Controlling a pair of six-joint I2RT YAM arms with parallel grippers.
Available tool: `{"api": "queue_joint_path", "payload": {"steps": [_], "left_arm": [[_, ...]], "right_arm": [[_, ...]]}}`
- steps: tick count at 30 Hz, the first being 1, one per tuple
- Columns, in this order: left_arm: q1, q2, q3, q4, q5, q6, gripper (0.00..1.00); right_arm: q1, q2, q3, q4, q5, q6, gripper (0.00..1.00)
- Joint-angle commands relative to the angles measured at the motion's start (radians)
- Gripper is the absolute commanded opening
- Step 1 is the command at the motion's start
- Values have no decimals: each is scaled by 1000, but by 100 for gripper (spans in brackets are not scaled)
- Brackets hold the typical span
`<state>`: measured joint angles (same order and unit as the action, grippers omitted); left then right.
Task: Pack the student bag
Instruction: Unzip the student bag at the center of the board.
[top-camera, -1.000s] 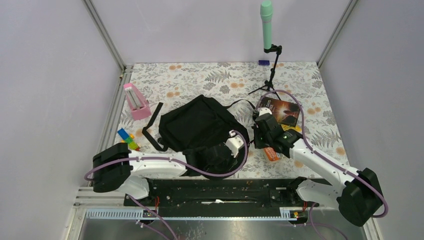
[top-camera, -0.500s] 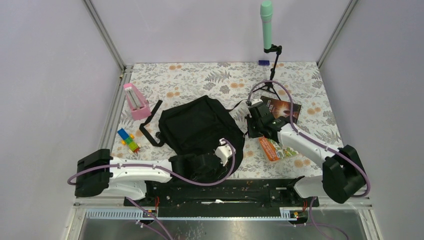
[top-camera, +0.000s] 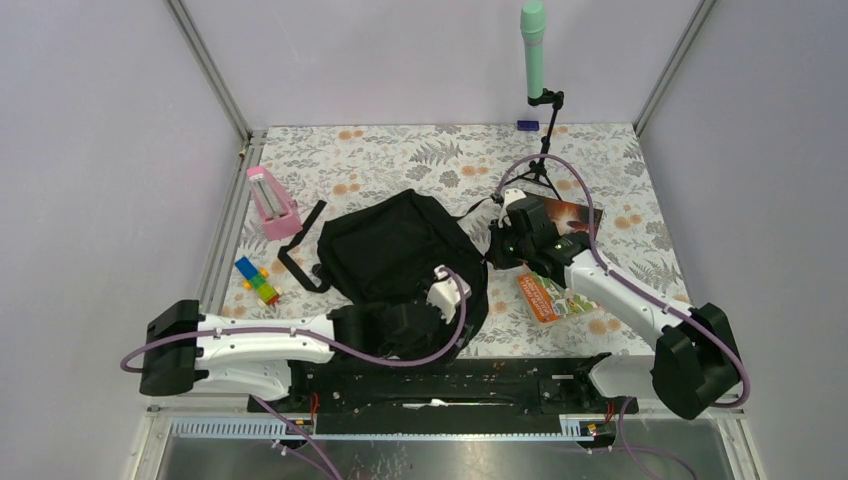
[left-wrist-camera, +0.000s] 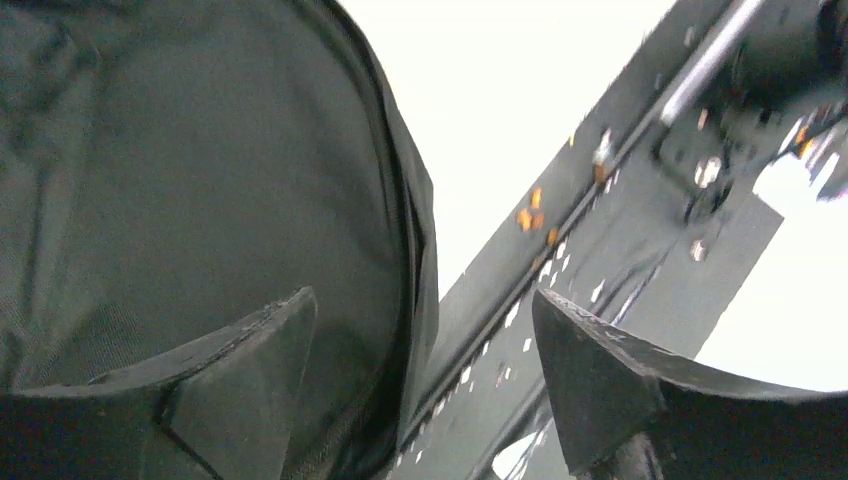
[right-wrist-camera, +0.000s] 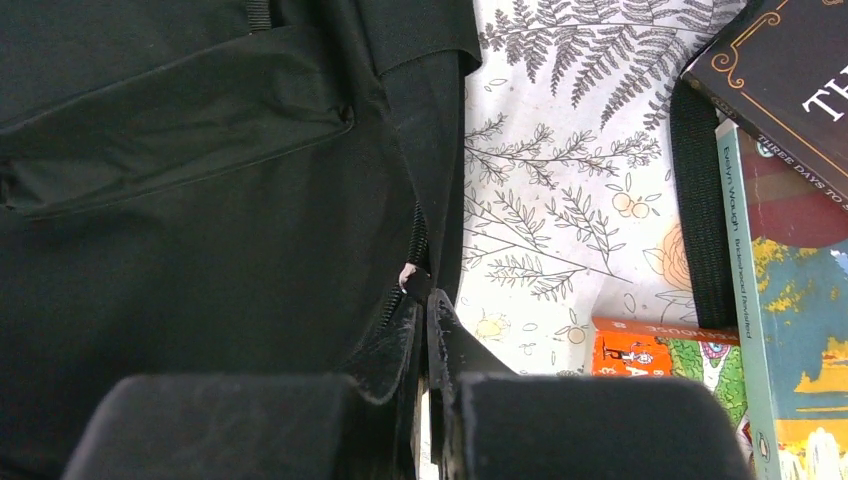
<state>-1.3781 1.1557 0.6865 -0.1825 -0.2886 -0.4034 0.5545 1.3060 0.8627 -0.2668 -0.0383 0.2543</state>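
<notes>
The student bag (top-camera: 390, 250), a large black backpack, lies flat mid-table. My left gripper (top-camera: 392, 322) is at the bag's near edge and stands open. In the left wrist view its jaws (left-wrist-camera: 422, 295) are wide apart with nothing between them, the bag (left-wrist-camera: 200, 180) lying by the left finger. My right gripper (top-camera: 497, 250) is at the bag's right edge. In the right wrist view it (right-wrist-camera: 425, 300) is shut on the zip pull (right-wrist-camera: 414, 281) at the side seam of the bag (right-wrist-camera: 200, 200).
A dark book (top-camera: 572, 215) and a green-and-orange book (top-camera: 545, 297) lie right of the bag, with a bag strap (right-wrist-camera: 695, 200) beside them. A pink holder (top-camera: 270, 200) and coloured bricks (top-camera: 258, 280) lie at the left. A green microphone (top-camera: 533, 50) stands on a tripod at the back.
My left gripper was shut and now stands open, and its arm has drawn back leftward. My right gripper has moved up and left along the bag's edge, still shut.
</notes>
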Motion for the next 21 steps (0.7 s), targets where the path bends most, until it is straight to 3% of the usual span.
{"api": "queue_joint_path", "payload": {"steps": [1, 6, 8, 9, 11, 17, 21], "left_arm": [[34, 111, 180, 73, -118, -31, 85], [87, 315, 328, 10, -157, -94, 88], [91, 372, 348, 28, -159, -89, 85], [91, 396, 357, 30, -159, -86, 79], [90, 429, 365, 27, -159, -87, 57], [56, 407, 291, 35, -246, -121, 4], [10, 369, 222, 76, -250, -108, 0]], "right_arm": [[-8, -54, -28, 51, -60, 7, 0], [-8, -83, -47, 48, -68, 13, 0], [-8, -92, -52, 47, -65, 13, 0], [-9, -96, -55, 48, -62, 13, 0], [-8, -101, -59, 46, -49, 13, 0], [-9, -78, -38, 49, -14, 4, 0], [-8, -13, 14, 48, 11, -11, 0]]}}
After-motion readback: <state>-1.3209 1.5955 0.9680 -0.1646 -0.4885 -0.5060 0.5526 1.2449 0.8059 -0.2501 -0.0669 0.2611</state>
